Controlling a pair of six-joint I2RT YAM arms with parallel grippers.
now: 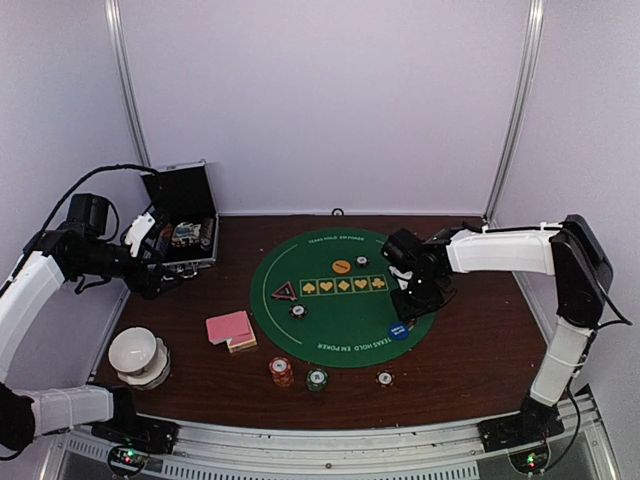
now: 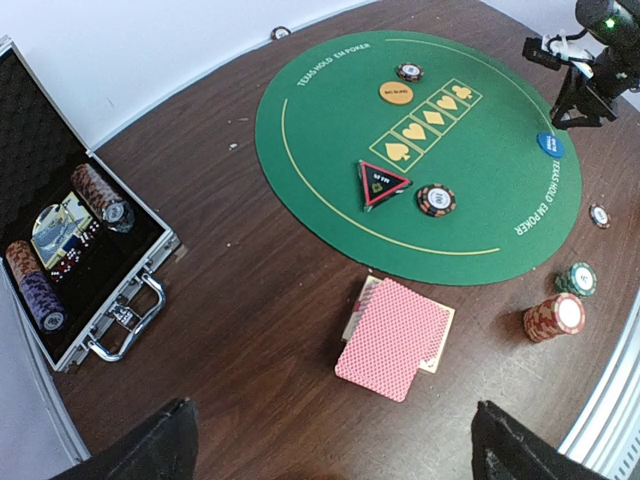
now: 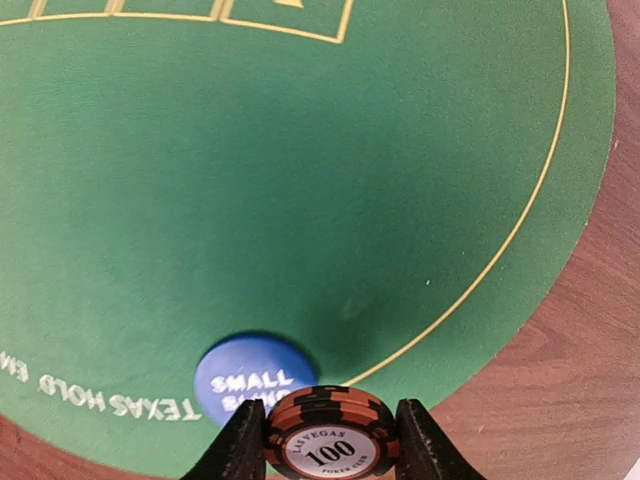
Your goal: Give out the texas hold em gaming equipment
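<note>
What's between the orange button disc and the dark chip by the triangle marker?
Only the green mat with its row of yellow suit boxes, no loose piece; the left wrist view shows it.

We're in a robot lab test cell, folks: plain white panel walls (image 1: 330, 100) from nine round to three o'clock, aluminium posts (image 1: 125, 90) at eleven and one, dark wooden table (image 1: 480, 340), robot arms (image 1: 500, 250) bolted to a metal rail (image 1: 340, 435) at six.

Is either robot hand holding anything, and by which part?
The right hand pinches a round orange-and-black poker chip marked 100 by opposite edges of its rim; the left hand holds nothing.
</note>
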